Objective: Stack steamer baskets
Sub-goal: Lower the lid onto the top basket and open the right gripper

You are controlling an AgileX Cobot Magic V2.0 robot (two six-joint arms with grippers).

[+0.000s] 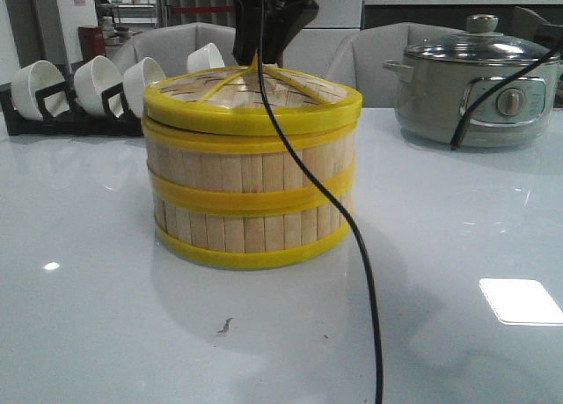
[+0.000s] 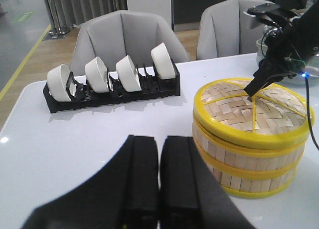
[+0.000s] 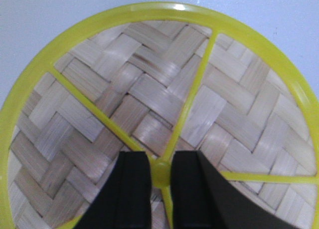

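Below your right end effector (image 3: pixel 160 171), the steamer baskets (image 1: pixel 251 206) are stacked, lid (image 3: pixel 164 104) on; it seems narrowly closed on the lid's knob (image 3: pixel 160 173).

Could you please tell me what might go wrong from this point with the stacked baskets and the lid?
1. The right gripper pinches only the small yellow hub of the flat woven-bamboo lid; on release or lift the lid might shift off-centre.
2. The black cable drapes over the two stacked round bamboo steamer baskets and could drag them.
3. The left gripper sits shut close beside the stack and might bump it.
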